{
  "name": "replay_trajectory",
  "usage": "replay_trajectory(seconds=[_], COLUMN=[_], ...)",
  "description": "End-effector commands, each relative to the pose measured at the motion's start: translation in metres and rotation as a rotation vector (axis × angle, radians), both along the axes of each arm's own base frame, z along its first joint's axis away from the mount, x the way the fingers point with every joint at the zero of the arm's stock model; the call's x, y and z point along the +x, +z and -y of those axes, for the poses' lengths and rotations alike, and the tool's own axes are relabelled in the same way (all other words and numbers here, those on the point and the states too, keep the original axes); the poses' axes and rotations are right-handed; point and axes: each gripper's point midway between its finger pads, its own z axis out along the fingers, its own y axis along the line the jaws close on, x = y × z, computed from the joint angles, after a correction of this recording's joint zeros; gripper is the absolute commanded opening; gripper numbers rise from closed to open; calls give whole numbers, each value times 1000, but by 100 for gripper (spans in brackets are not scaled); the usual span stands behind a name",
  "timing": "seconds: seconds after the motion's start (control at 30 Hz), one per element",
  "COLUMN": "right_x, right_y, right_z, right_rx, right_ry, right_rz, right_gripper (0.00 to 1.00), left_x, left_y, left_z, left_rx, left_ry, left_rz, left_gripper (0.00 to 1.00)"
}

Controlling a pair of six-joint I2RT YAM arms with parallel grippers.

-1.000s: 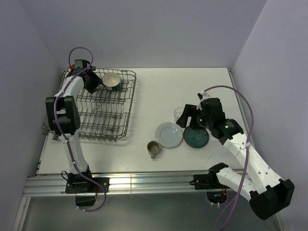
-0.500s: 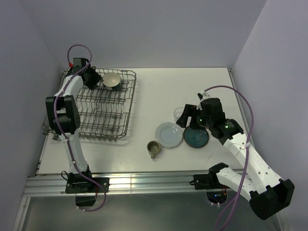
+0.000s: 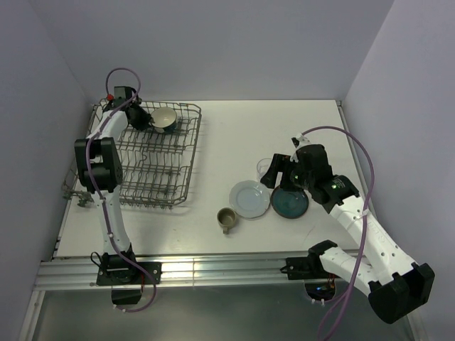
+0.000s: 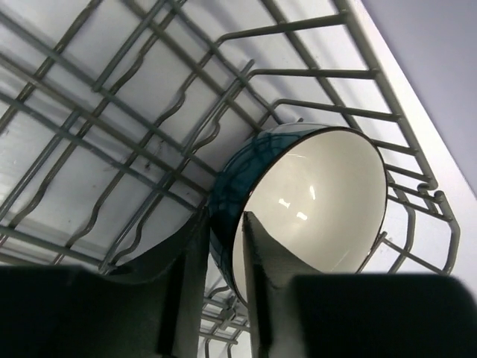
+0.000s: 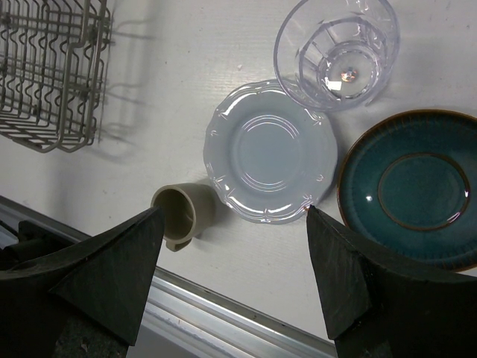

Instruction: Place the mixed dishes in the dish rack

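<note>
The cream-inside dark-rimmed bowl (image 3: 165, 118) lies tilted on its side in the far corner of the grey wire dish rack (image 3: 153, 160). My left gripper (image 3: 142, 117) is shut on its rim, one finger inside and one outside; the left wrist view shows the gripper (image 4: 223, 224), the bowl (image 4: 313, 194) and the rack wires (image 4: 313, 73). My right gripper (image 3: 279, 174) is open and empty, hovering (image 5: 232, 211) over the clear glass tumbler (image 5: 335, 48), pale blue plate (image 5: 272, 153), dark teal plate (image 5: 410, 190) and olive-brown mug (image 5: 182, 216), which stands upright.
The tumbler (image 3: 264, 169), pale blue plate (image 3: 249, 198), teal plate (image 3: 290, 202) and mug (image 3: 227, 219) sit together on the white table right of the rack. The rack's near corner shows in the right wrist view (image 5: 52, 67). An aluminium rail (image 3: 213, 273) runs along the table's near edge.
My left gripper shifted slightly at the rack's far corner. The right arm and the dishes on the table have not moved.
</note>
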Motion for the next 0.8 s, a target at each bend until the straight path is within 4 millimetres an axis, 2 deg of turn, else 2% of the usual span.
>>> replay_trajectory(seconds=[0.0,0.07,0.1,0.13,0.2,0.23,0.27,0.3,0.37,0.47,0.57,0.63,0.7,0.77], right_x=[9,9,9,9,9,9,9,9,9,9,9,9,9,10], right_y=[10,10,10,10,10,10,10,10,10,9,7,7,6,7], right_z=[0,0,1,1,2,2,1,2,0,-1,-2,-3,-3,-6], right_rx=[12,13,10,8,5,3,5,6,12,19,19,23,24,35], right_ry=[-15,-16,-15,-19,-20,-20,-18,-20,-15,-12,-8,-3,-2,11], right_rz=[46,47,47,50,46,47,48,47,48,48,45,43,43,49], right_gripper=[84,84,84,84,84,84,84,84,84,84,84,84,84,84], left_x=[17,20,20,19,18,16,14,12,5,-8,-26,-36,-45,-50], left_y=[21,25,28,29,37,38,40,45,48,67,103,112,126,131], left_z=[11,16,15,15,6,3,19,9,3,-14,-33,-46,-51,-54], left_rx=[30,41,55,64,104,118,123,170,219,336,457,534,583,612], left_ry=[-31,-37,-31,-30,-6,-1,-29,8,31,106,195,247,257,257], left_rz=[66,72,74,73,81,79,79,77,68,85,121,119,121,106], left_gripper=[28,19,11,8,0,0,0,0,0,0,0,0,0,0])
